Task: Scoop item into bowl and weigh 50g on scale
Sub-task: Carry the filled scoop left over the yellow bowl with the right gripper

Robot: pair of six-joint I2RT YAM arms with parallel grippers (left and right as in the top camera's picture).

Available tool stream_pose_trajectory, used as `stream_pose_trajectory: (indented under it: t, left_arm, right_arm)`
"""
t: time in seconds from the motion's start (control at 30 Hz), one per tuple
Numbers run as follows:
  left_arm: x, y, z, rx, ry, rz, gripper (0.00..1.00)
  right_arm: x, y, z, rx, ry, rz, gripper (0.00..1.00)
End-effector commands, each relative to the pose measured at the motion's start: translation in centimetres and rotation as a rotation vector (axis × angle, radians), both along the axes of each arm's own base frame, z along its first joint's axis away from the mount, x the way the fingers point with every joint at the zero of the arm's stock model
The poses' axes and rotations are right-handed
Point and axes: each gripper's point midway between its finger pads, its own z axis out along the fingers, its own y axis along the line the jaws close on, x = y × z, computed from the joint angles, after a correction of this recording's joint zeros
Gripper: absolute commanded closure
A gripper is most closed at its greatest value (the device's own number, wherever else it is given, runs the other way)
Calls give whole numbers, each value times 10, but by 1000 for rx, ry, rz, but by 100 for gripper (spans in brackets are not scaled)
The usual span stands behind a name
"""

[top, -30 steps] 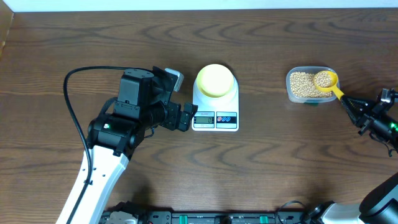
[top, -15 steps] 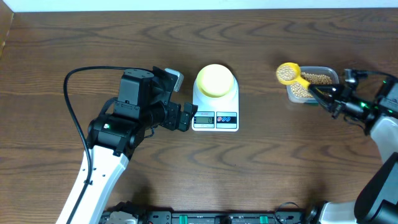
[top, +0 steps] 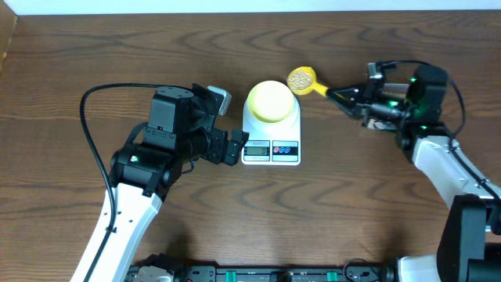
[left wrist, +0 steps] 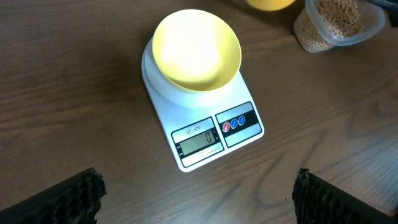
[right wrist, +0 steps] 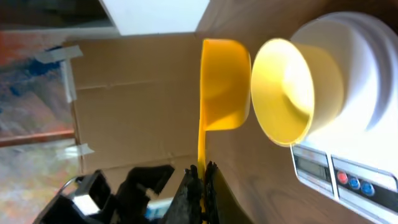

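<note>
The right tool (top: 344,98), pressed together on the thin handle of the scoop (top: 311,84), holds a cupful of beans (top: 300,79) level at the bowl's far right rim. The grip sits well back on the handle, apparently so the cup can reach over the bowl (top: 271,100) while the arm stays clear of the scale (top: 271,149). From the right wrist, the cup hangs just beside the rim and has not yet tipped. The overhead view shows it beside the bowl rather than above the middle.

The bowl sits centred on the scale's round platform. It looks empty from the left wrist, and the display (left wrist: 198,142) there reads 0. By that sign, none of the 50 g is in, and the first pour is the step in hand.

The tub (left wrist: 339,25) holding the rest of the beans stands on the bench (top: 352,204) to the right of the scale, a short carry from the bowl.

The left tool (top: 239,147) is spread wide and holds nothing. It hangs just left of the scale with its camera aimed at the display, a likely post for reading the weight. The pour calls for a slow tilt over the middle of the bowl, since round beans that miss would roll across the bench.
</note>
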Motion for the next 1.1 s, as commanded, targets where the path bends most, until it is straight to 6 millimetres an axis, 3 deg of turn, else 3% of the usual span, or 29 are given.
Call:
stream_pose_trajectory:
  t: [0.0,0.27,0.37,0.77,1.07]
  left_arm:
    - [-1,-2,-1,-1,1,-15,1]
    - [-1,-2,-1,-1,1,-15,1]
    - [-1,-2,-1,-1,1,-15,1]
    - [-1,-2,-1,-1,1,-15,1]
    - [-1,-2,-1,-1,1,-15,1]
  right_arm:
    - [12,15,2,-60,-79,-43,99]
    - [8,50,-7,-258,-374,28,99]
    - [9,51,-25,-363,-385,18,99]
    - [8,69,-38,-590,-623,73,99]
    - [11,63,-49,-689,-652,73,99]
